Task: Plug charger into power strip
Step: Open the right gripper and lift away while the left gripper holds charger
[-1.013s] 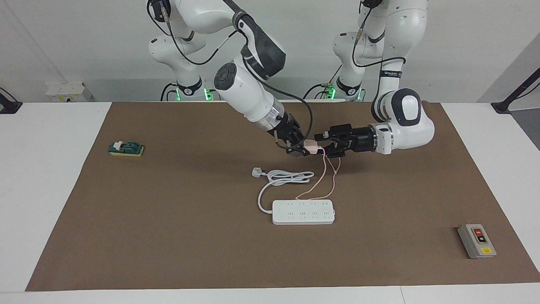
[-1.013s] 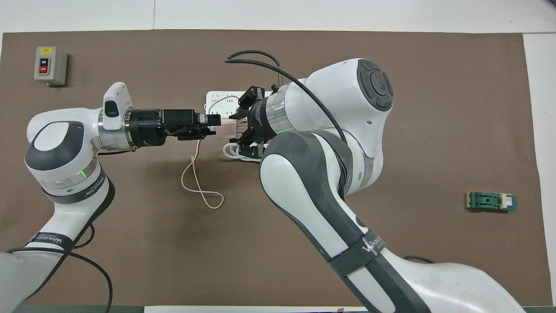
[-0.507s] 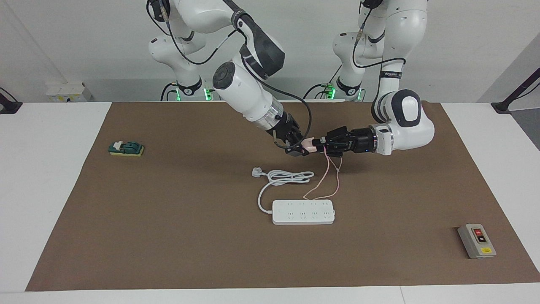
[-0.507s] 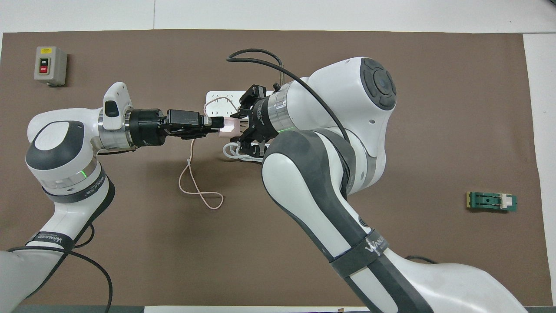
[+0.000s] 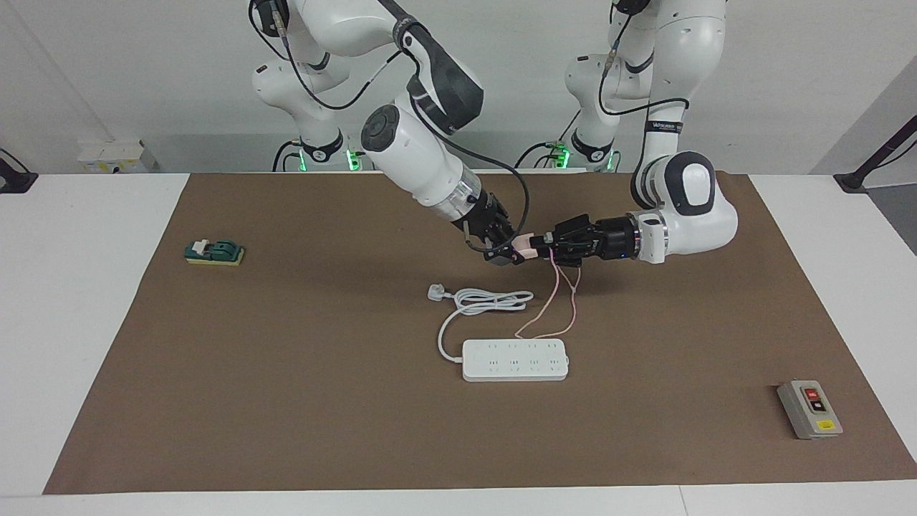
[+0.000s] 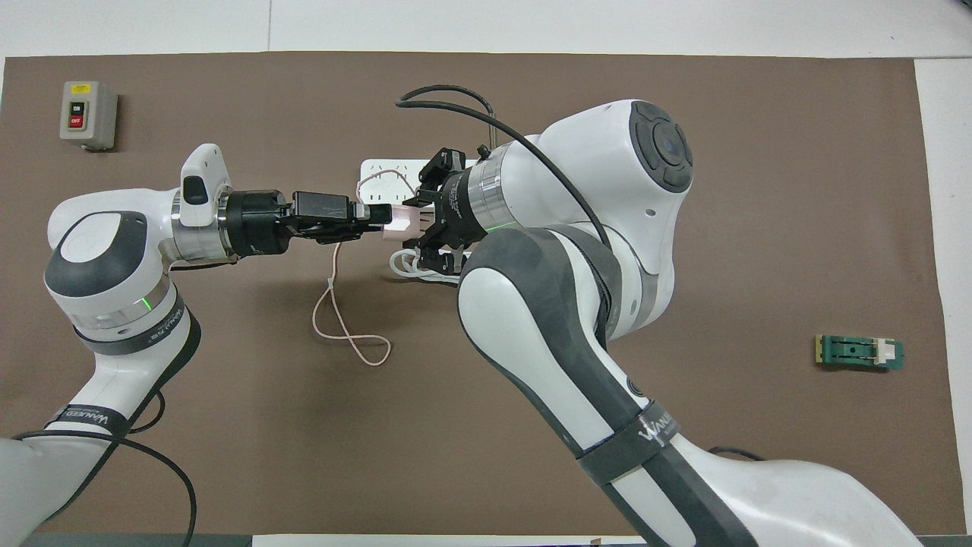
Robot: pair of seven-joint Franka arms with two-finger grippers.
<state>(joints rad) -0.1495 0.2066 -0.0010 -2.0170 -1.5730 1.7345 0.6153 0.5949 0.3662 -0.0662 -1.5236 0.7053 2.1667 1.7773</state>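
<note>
Brown mat [image 5: 286, 401]: one power strip [image 5: 515, 360]; both grippers [image 5: 510, 254] [image 5: 550, 247] clamp one charger [image 5: 528, 249].

Both claws, left [image 5: 546, 250] and right [image 5: 510, 254], grip the raised charger [image 5: 529, 249].

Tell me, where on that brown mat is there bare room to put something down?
Bare mat runs wide between the green block and the power strip, and again between the strip and the grey switch box. It is crowded mid-table: the right gripper and left gripper meet on the charger above the white cord.
</note>
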